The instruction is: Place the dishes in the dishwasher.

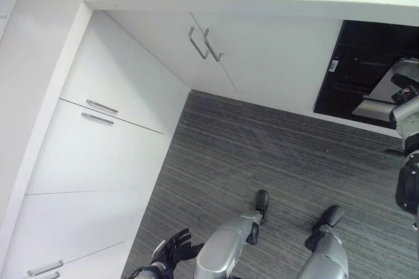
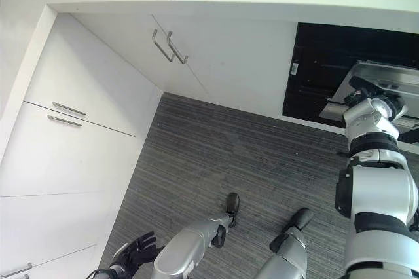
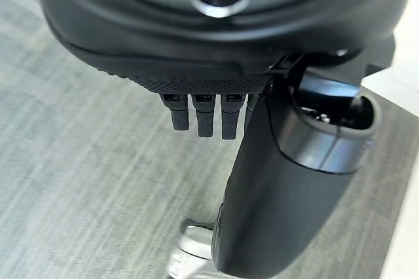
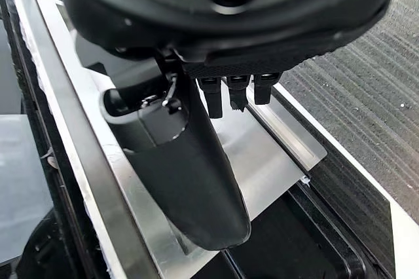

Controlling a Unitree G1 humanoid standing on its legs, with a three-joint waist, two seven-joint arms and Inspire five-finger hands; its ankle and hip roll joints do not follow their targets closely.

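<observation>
From the left eye view I look down on grey striped carpet [image 1: 275, 154] in a corner of white cabinets [image 1: 111, 141] with metal bar handles [image 1: 205, 44]. My left robot hand [image 1: 175, 250] hangs low near the bottom edge, just beside the cabinet front, its fingers spread and loose with nothing in them. At the right edge sits the dark dishwasher opening [image 1: 363, 69].

In the right eye view the dishwasher [image 2: 327, 69] shows more fully, its silver door [image 2: 386, 76] partly lowered. My right robot hand [image 2: 366, 92] is up at that door's edge; from here I cannot tell whether it touches.

The left wrist view shows the left hand's fingers [image 3: 204, 114] straight and relaxed above the carpet.

The right wrist view shows the right hand's fingers [image 4: 237, 92] straight, hovering over the metal inner face of the door [image 4: 262, 161], holding nothing. I see no dishes anywhere.
</observation>
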